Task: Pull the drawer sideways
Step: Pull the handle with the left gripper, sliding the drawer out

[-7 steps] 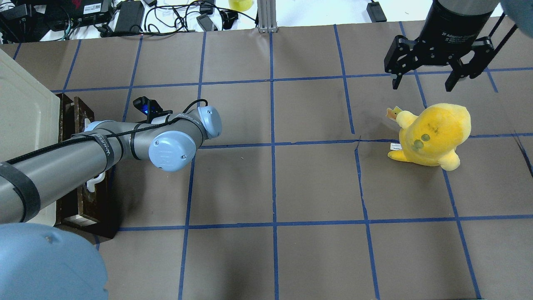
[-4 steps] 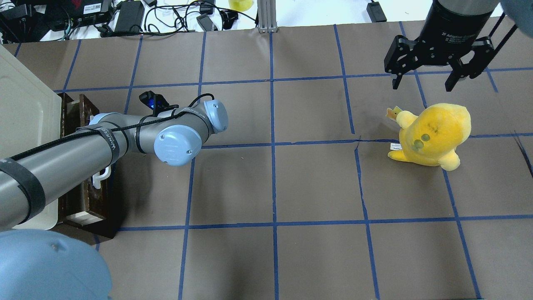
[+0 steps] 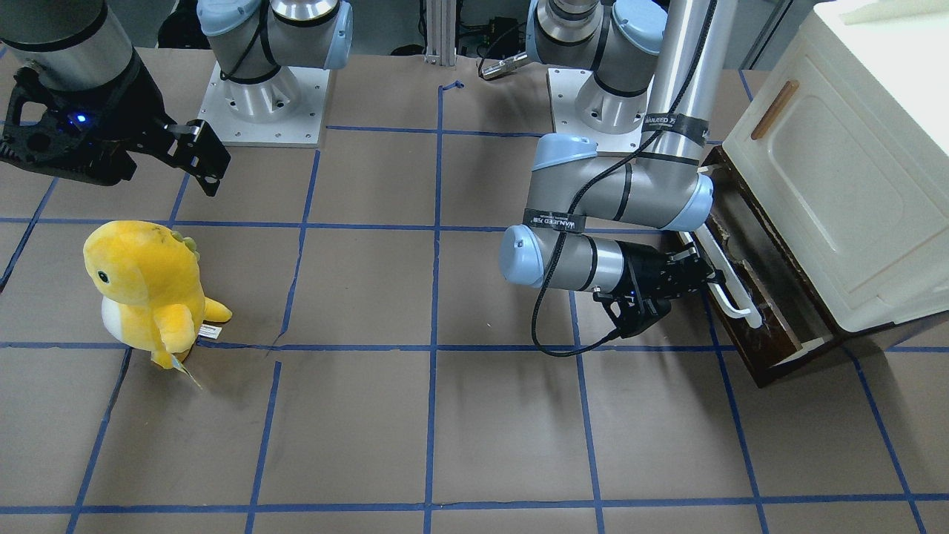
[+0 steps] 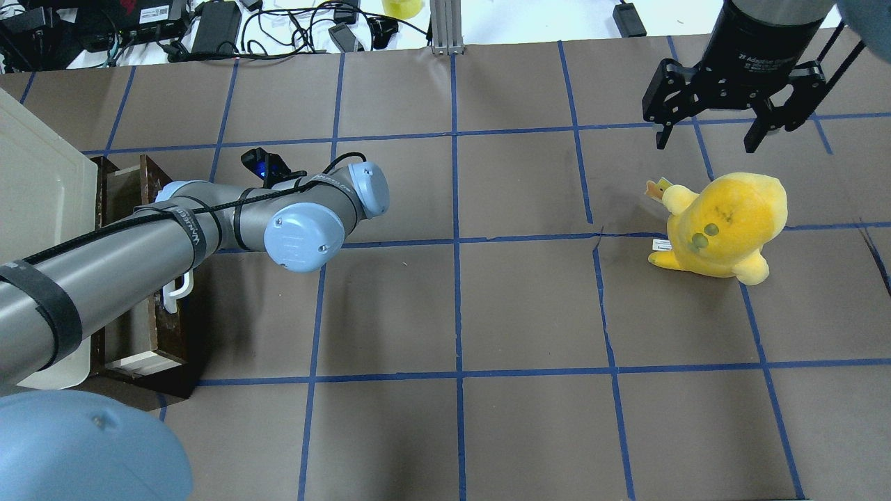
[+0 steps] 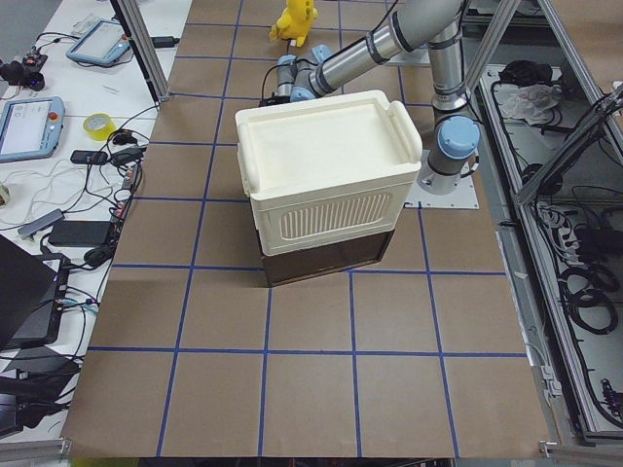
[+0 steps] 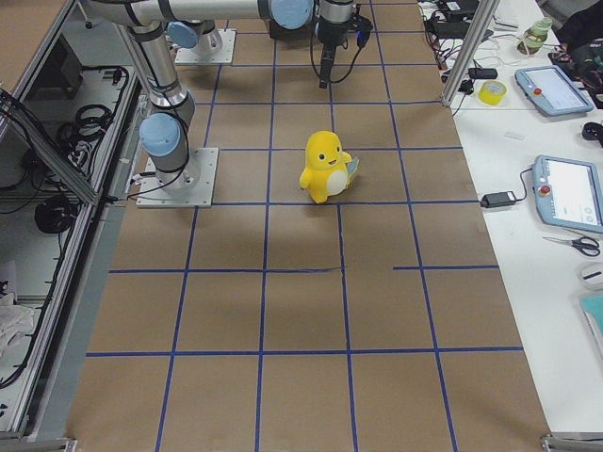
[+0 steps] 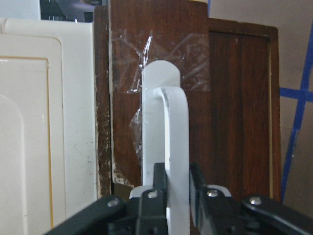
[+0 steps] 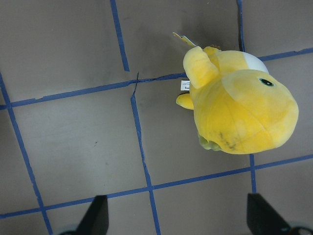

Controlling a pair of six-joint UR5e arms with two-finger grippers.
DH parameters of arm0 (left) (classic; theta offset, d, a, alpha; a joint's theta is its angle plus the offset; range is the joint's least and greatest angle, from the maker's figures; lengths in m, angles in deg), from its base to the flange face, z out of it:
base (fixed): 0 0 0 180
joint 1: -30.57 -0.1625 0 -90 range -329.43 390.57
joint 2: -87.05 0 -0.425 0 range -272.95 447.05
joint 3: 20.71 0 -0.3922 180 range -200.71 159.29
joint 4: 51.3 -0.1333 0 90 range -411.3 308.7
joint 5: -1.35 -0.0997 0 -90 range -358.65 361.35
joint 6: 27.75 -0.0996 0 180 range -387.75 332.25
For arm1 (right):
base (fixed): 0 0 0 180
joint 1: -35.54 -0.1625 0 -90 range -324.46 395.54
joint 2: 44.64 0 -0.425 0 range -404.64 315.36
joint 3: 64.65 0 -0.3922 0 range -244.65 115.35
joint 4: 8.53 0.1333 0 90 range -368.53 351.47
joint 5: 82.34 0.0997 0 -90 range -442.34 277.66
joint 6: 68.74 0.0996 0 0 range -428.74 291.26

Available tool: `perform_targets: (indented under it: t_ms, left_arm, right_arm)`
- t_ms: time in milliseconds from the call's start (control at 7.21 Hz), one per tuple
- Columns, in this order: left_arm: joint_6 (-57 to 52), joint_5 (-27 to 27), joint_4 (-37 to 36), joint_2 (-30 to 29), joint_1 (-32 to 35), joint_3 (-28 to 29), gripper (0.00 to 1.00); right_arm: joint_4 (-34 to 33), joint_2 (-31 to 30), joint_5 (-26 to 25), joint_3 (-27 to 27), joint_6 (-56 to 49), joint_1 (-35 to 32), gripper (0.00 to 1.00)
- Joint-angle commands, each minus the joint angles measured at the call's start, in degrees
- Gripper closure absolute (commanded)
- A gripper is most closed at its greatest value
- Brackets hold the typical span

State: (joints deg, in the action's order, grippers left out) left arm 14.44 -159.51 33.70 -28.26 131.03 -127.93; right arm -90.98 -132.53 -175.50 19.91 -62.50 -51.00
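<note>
The drawer [image 3: 775, 337] has a dark brown worn front and a long white bar handle [image 3: 730, 293]. It stands partly slid out from under the cream cabinet [image 3: 830, 185], and its pale inside [image 4: 132, 188] shows. My left gripper [image 3: 700, 278] is shut on the handle. In the left wrist view its fingers [image 7: 159, 178] pinch the white bar [image 7: 168, 142] in front of the brown front [image 7: 234, 98]. In the overhead view the left arm hides that gripper. My right gripper [image 4: 704, 146] is open and empty, high at the far right above the plush toy.
A yellow plush toy [image 4: 724, 223] sits on the brown table at the right and also shows in the right wrist view [image 8: 239, 107]. Cables and power bricks [image 4: 216, 28] lie beyond the table's far edge. Blue tape lines grid the table.
My left arm has moved toward the table's middle with the handle in its grip, and the drawer has slid further out of the cabinet. The right arm has not moved.
</note>
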Motion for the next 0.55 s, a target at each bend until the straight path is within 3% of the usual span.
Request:
perform_targets:
  t_ms: [0,416]
  left_arm:
    - [-0.09,0.10,0.08,0.00,0.70,0.34,1.00]
    - [-0.01,1.69,1.38,-0.96,2.02,2.19,1.00]
  right_arm:
    - [0.00,0.00,0.00,0.00,0.00,0.05,0.00]
    - [0.00,0.00,0.00,0.00,0.00,-0.04,0.00]
